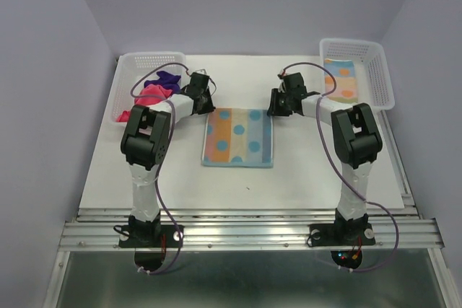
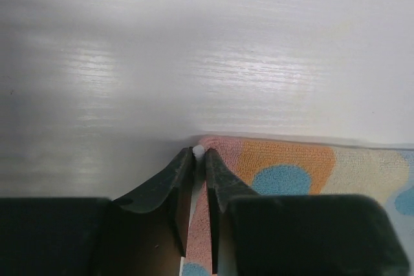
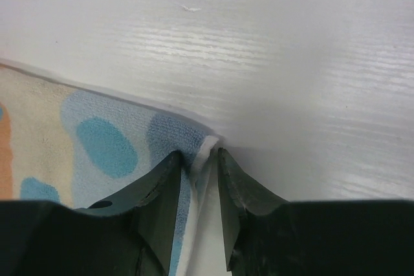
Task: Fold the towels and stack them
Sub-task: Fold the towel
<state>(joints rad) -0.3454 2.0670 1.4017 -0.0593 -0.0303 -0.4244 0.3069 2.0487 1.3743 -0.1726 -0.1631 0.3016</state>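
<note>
Taking the spotted towel (image 1: 238,138), lying flat at the middle of the table (image 1: 310,174), by both far corners: narrow left pincer (image 2: 200,153) clamping one, narrow right pincer (image 3: 198,153) closing on the other.

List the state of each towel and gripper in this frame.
spotted towel: spread flat, unfolded
left gripper: shut on spotted towel's far-left corner
right gripper: closing on its far-right corner
pink towel: crumpled in left basket
purple towel: crumpled in left basket
orange-blotched towel: lying flat in right basket
</note>
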